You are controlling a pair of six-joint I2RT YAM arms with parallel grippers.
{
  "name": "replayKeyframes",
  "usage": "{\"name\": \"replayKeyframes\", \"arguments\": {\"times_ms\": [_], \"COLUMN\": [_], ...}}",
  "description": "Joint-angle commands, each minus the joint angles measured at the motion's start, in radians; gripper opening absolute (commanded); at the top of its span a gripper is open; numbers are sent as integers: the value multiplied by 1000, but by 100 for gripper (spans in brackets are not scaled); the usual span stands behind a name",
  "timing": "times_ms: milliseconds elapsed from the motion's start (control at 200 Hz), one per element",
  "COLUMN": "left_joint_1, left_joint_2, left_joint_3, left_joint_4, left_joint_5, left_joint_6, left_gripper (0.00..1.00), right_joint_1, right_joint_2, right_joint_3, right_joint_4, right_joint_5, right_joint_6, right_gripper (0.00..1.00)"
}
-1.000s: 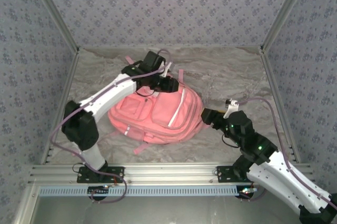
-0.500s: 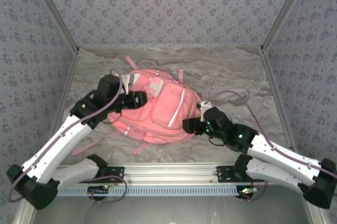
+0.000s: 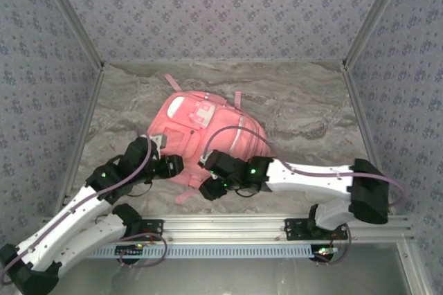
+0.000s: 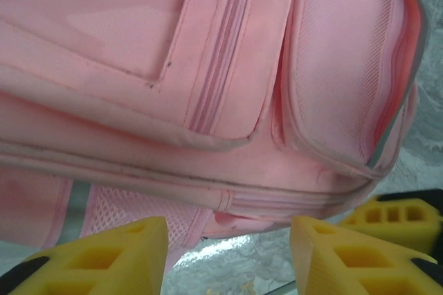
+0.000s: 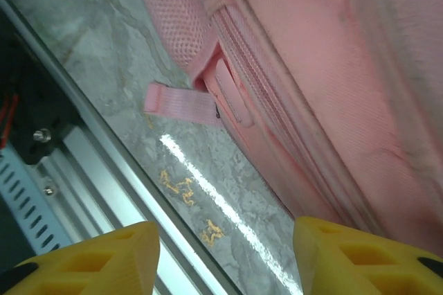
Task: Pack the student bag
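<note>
Lying front-up on the bench, the bag had the left tool and right tool at its near edge, both parted, gripping nothing.

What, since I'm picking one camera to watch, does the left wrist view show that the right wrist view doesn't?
Left wrist, not right: a zipped front pocket. Right wrist, not left: a loose strap end and the metal rail at the table edge. Both: the pink bag, and the left gripper or right gripper open, holding nothing.
</note>
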Motion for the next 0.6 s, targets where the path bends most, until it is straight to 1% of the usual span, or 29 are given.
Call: {"name": "replayKeyframes", "arguments": {"times_ms": [0, 85, 240, 270, 430, 490, 515, 520, 595], "left_joint_1": [-15, -16, -18, -18, -18, -18, -18, -18, -17], "left_joint_2": [-3, -16, -59, -61, -61, -72, -79, -80, -99], "left_joint_3": [-42, -64, -75, -77, -93, -101, -102, -102, -103], "left_joint_4": [-19, -12, -24, -28, -41, -48, -54, -56, -84], "left_joint_5": [-37, -42, -65, -67, -64, -81, -93, -94, -143], "left_joint_6": [-36, -45, -53, -51, -58, -62, -62, -63, -66], "left_gripper": [49, 49, 49, 50, 50, 51, 52, 52, 53], "right_joint_1": [-2, -31, -106, -124, -215, -227, -230, -230, -235], "right_joint_2": [80, 140, 193, 200, 220, 210, 202, 199, 169], "right_joint_3": [75, 108, 141, 145, 169, 171, 169, 196, 241], "right_joint_4": [-53, -62, -38, -22, 64, 105, 120, 122, 93], "right_joint_5": [-13, 18, 110, 114, 62, -22, -75, -85, -123], "right_joint_6": [-6, 11, 46, 53, 80, 65, 54, 50, 26], "right_gripper": [53, 49, 47, 46, 38, 38, 38, 39, 41]}}
